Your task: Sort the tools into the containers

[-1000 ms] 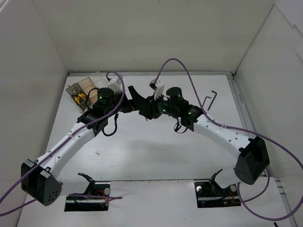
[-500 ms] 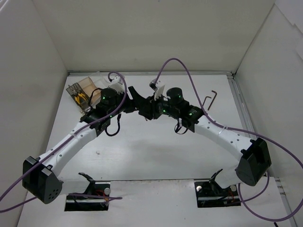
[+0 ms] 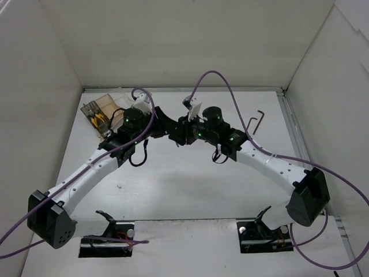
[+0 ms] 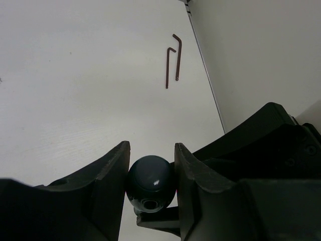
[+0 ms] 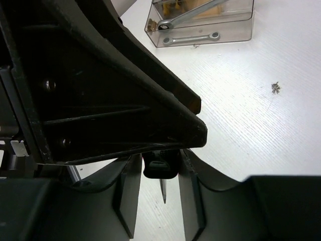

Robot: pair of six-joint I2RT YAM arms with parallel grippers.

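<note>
left claw (image 4: 151,149): narrow. I see both fingers pressed against the rounded butt of the green-handled screwdriver (image 4: 150,183), which faces my left wrist camera.
right claw (image 5: 159,156): narrow too, gripping a dark part of that screwdriver between its fingers. A thin shaft tip pokes out below the grip in the right wrist view.
screwdriver position: held between the two claws, above the white worktop (image 3: 190,184), mid-width toward the far side, right of the tray.
tray: clear plastic compartmented organiser tray (image 3: 94,107), at the far-left corner of the worktop, just beside the left wrist.
tray contents: yellow-handled pliers (image 3: 98,119) in a near compartment. A slim silver metal wrench (image 5: 190,38) lies flat in a clear compartment. A second silver wrench (image 5: 186,15) sits tilted in the tan one behind it.
hex key: dark L-shaped hex key (image 3: 258,121), flat on the worktop at far right, near the side wall and well apart from the tray. In the left wrist view it shows as two L strokes side by side, and I can't tell if that is one key or two.
cables: purple cables (image 3: 230,92) arch over both wrists.
</note>
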